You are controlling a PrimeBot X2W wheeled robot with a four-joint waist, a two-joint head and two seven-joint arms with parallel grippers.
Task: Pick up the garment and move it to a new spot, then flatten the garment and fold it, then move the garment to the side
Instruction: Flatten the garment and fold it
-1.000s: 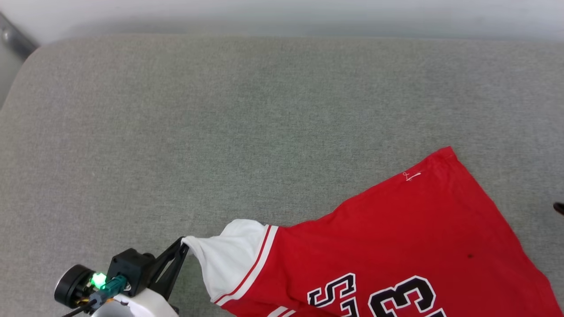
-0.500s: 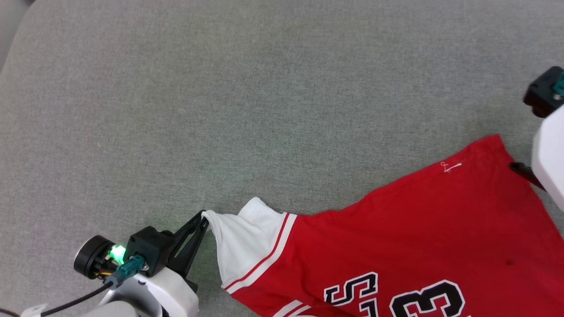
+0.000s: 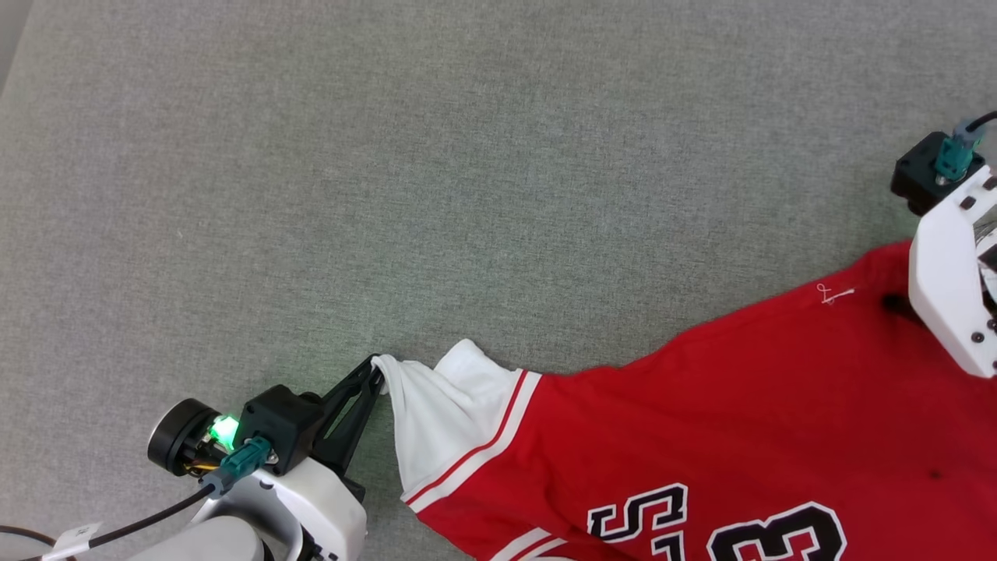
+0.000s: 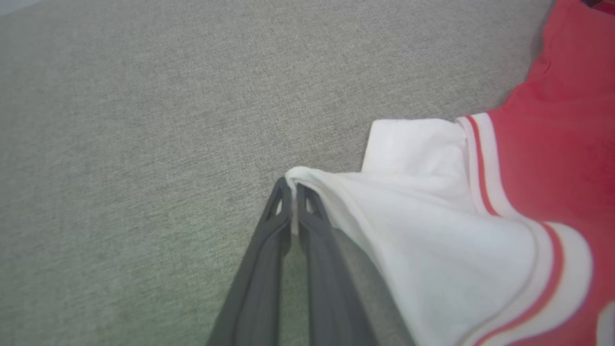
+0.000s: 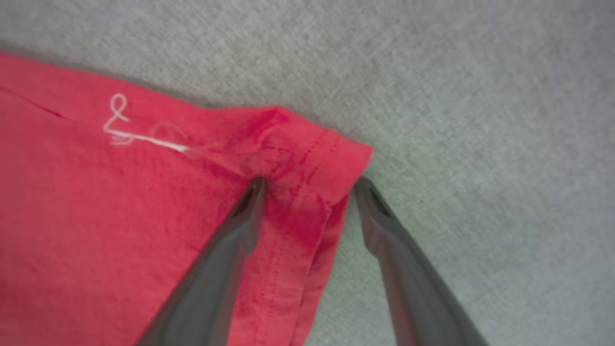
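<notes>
The garment [image 3: 701,421], a red jersey with black white-outlined numerals, lies spread on the grey cushion, running off the bottom and right of the head view. My left gripper [image 3: 378,368] is shut on the tip of its white sleeve [image 4: 432,230], which is pulled into a taut point at the fingertips [image 4: 283,192]. My right gripper [image 5: 310,182] is open, one finger [image 5: 230,240] pressing on the red cloth and the other just off the hem corner [image 5: 336,154], so the corner sits between them. A loose white thread [image 5: 139,137] lies near that corner.
A grey woven cushion [image 3: 467,195] stretches far ahead and to the left of the garment. My right arm's white wrist housing [image 3: 946,288] covers the garment's far right corner in the head view.
The head camera has tilted down and shifted. My right arm has come in from the right, and its open fingers now straddle the hem corner. The left gripper keeps its hold on the sleeve.
</notes>
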